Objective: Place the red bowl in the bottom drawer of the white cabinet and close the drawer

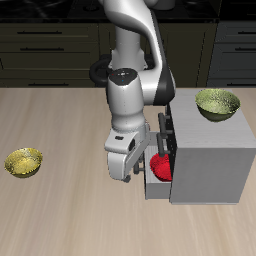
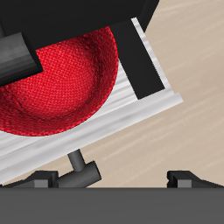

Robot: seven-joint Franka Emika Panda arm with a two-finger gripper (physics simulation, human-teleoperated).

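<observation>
The red bowl (image 2: 52, 87) lies inside the pulled-out bottom drawer (image 2: 105, 122) of the white cabinet (image 1: 212, 155). In the exterior view the red bowl (image 1: 160, 165) shows in the drawer beside my arm. The drawer's dark bar handle (image 2: 77, 168) sticks out from its light front panel. My gripper (image 2: 114, 180) is open and empty, just outside the drawer front, with one fingertip (image 2: 39, 180) close to the handle and apart from the bowl. In the exterior view my gripper (image 1: 135, 168) hangs low beside the cabinet's drawer side.
A yellow-green bowl (image 1: 218, 104) sits on the cabinet's top. Another yellow-green bowl (image 1: 24, 161) lies on the table far from the cabinet. An upper drawer's dark handle (image 2: 140, 57) is above the open drawer. Dark kitchen units stand behind the table.
</observation>
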